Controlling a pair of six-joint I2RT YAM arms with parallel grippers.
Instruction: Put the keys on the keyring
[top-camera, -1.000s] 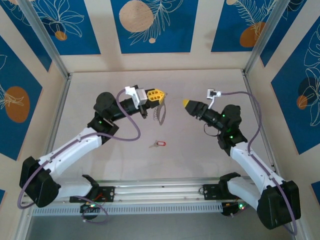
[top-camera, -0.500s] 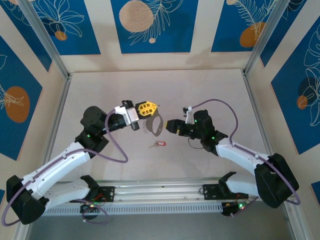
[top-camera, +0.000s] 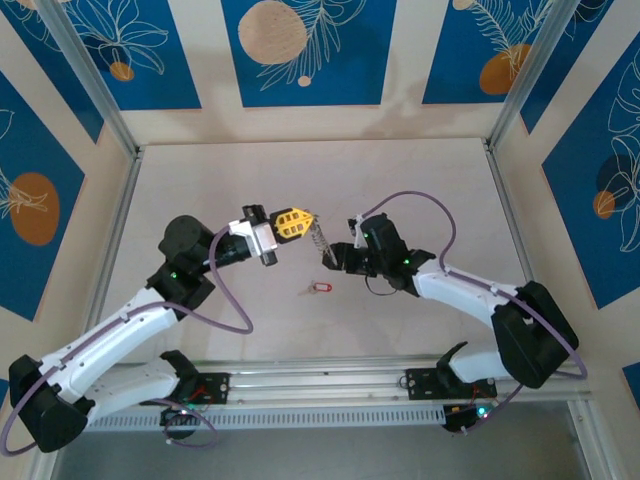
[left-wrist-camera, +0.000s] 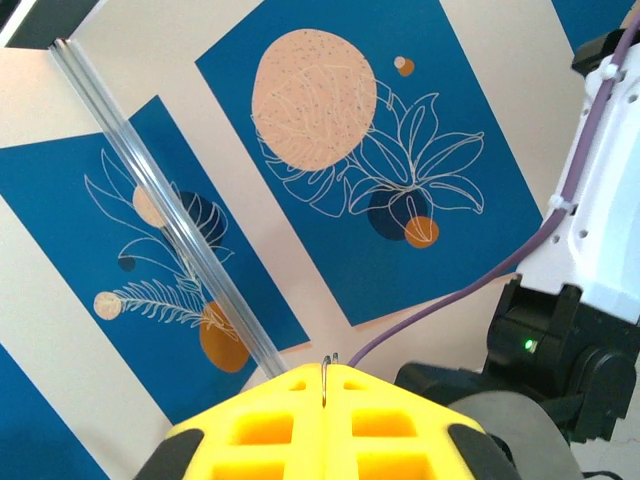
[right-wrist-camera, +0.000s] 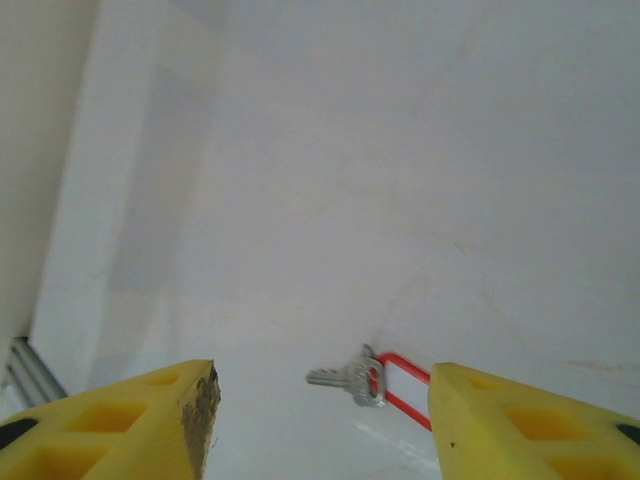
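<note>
The key (top-camera: 319, 288), all silver with a red tag attached, lies flat on the table. In the right wrist view the key (right-wrist-camera: 352, 378) sits on the table just ahead of my right gripper (right-wrist-camera: 322, 388), in line with the gap between its part-open yellow fingers (right-wrist-camera: 160, 420). From above, the right gripper (top-camera: 331, 261) points down-left, just above and to the right of the key. My left gripper (top-camera: 292, 221) is shut on the keyring (top-camera: 318, 238), which hangs from its tips. The keyring's thin wire (left-wrist-camera: 327, 383) shows pinched between the left gripper's (left-wrist-camera: 331, 372) yellow fingers.
The white table (top-camera: 420, 190) is walled by blue patterned panels and metal posts (top-camera: 100, 90). The right arm's dark joint (left-wrist-camera: 545, 345) and purple cable sit close to the left gripper's right side. A rail (top-camera: 320, 385) runs along the near edge.
The right arm has swung inward and down to the key, its fingers narrowing a little. The left gripper, still holding the keyring, has drifted slightly towards the near edge.
</note>
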